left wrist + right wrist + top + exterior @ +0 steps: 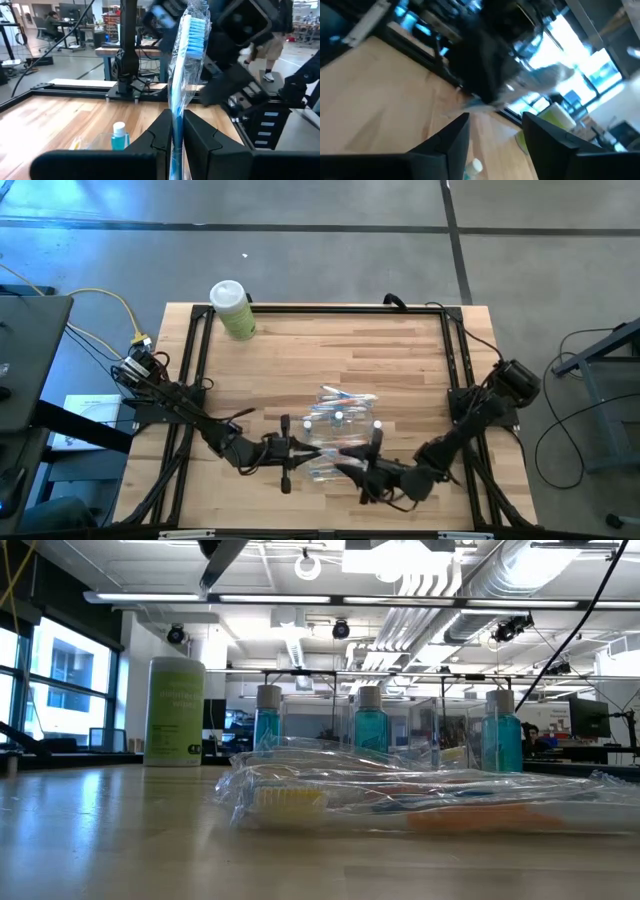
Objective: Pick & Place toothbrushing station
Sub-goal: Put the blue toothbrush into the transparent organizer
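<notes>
Wooden surface carries the wrapped brushes and three small bottles at mid-front. One blue brush is pinched upright by the nearly shut left hand, apparently for handover; the right hand is closing in on it, still empty.

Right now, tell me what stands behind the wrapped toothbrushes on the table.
In the low view, three small blue bottles stand behind the wrapped toothbrushes, with the green bottle farther back to the side. The wrapping hides the small bottles' bases, and whatever lies behind the pile.
</notes>
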Tool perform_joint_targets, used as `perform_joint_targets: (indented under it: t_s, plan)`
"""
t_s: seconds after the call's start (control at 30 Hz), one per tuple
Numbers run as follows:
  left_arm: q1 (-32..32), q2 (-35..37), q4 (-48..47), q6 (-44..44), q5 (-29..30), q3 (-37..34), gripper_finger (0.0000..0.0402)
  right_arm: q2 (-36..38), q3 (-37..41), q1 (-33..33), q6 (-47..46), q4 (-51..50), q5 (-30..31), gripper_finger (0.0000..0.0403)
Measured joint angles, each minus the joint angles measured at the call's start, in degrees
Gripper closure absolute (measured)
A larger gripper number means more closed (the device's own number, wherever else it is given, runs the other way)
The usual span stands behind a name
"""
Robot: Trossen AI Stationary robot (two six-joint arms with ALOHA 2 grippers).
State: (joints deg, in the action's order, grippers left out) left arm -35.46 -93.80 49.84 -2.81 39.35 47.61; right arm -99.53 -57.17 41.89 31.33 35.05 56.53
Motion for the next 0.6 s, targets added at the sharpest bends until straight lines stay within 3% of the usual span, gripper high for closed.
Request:
perform_joint_targets:
  t_s: [0.2,0.6]
  plan:
    - [0.02,0.0,0.0,-0.02,0.0,-0.02,0.0372,-0.02,0.02,-2.93,-2.42,1.07,-8.69,0.0249]
    - [0.09,0.0,0.0,-0.11,-0.03,-0.04,0.0383,0.0,0.0,-6.08,-4.52,4.91,-11.63,0.0293]
